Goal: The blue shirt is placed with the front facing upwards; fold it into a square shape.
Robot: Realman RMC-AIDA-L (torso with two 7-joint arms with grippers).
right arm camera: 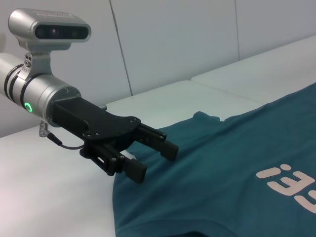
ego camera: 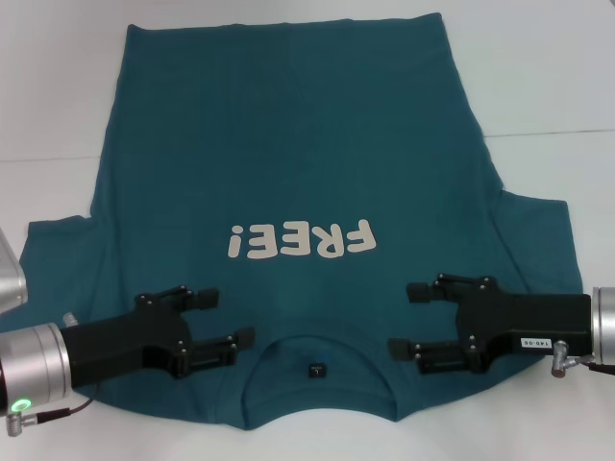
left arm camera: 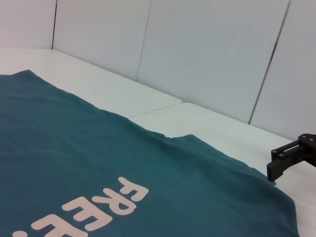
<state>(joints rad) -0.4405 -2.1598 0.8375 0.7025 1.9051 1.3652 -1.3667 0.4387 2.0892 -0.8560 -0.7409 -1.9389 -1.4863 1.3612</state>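
Lying flat on the white table [ego camera: 557,86], the shirt [ego camera: 298,144] is spread front up, collar [ego camera: 317,357] at the near edge and hem at the far edge. The cream "FREE!" print [ego camera: 300,241] is seen upside down from the head view, just beyond the collar, and a small dark label [ego camera: 314,367] sits inside the neckline. Both short sleeves are spread outward to the left and right near the shoulders.

The left gripper [ego camera: 224,317] is held over the left shoulder, just left of the collar, its fingers parted and pointing toward the middle. The right gripper [ego camera: 411,320] is held over the right shoulder, just right of the collar, its fingers likewise parted and pointing inward. No cloth is seen between either pair of fingers.

From the right wrist view the left gripper [right arm camera: 155,157] is seen poised with its spread fingers over the shirt's edge; whether they touch the cloth cannot be told. From the left wrist view only a tip of the right gripper [left arm camera: 292,157] is seen at the far side of the shirt [left arm camera: 98,158]. White panels [left arm camera: 197,44] stand behind the table.
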